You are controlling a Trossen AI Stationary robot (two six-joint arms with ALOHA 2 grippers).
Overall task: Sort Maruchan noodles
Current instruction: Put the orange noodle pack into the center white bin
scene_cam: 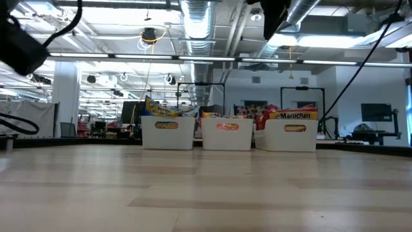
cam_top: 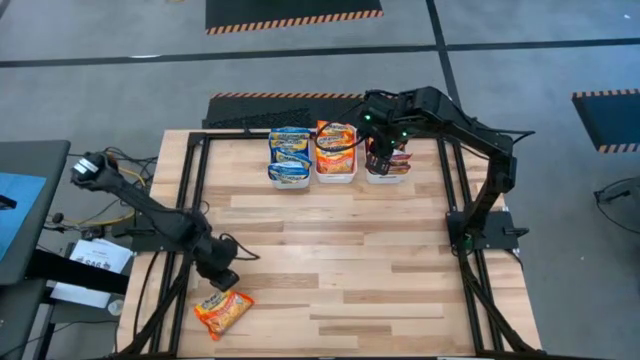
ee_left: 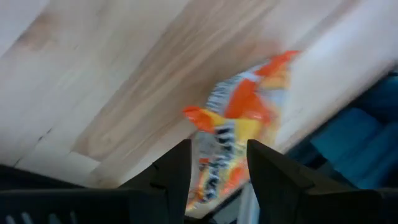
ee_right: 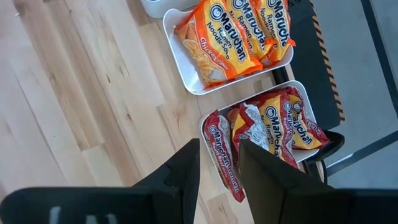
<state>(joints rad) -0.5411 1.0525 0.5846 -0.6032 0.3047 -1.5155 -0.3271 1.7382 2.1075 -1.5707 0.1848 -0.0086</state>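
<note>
- Hovering over the last loose orange-red crinkly plastic ramen packet [cam_top: 223, 311], the left gripper [cam_top: 222, 277] sits just beside it near the front left corner of the pale wooden table [cam_top: 330, 250]; fingers part-open with a gap, nothing between them.
- Left wrist view: packet [ee_left: 239, 140] lies flat past the dark fingers [ee_left: 177, 168], close to the table edge. Risk: a sloppy descent pushes it off the edge instead of pinching it.
- Flat, slippery wrapper: fingers may skate over it or grab only a corner, so it could slip out during the carry.
- Right gripper [cam_top: 383, 160] hangs above the right white rectangular plastic tray [cam_top: 386, 178] holding dark red packets [ee_right: 267, 134]; fingers part-open and empty. One dark red packet [ee_right: 222, 158] leans over the tray rim, so a downward move could knock it out.
- Middle white tray [cam_top: 335, 178] holds orange-red packets [ee_right: 233, 40], left white tray [cam_top: 289, 180] the blue packets [cam_top: 289, 145]. All three trays sit side by side at the far edge.
- Long haul across the table for the loose packet: risk of dropping it in the wrong tray, or of the arms crowding each other if the right one doesn't clear out.
</note>
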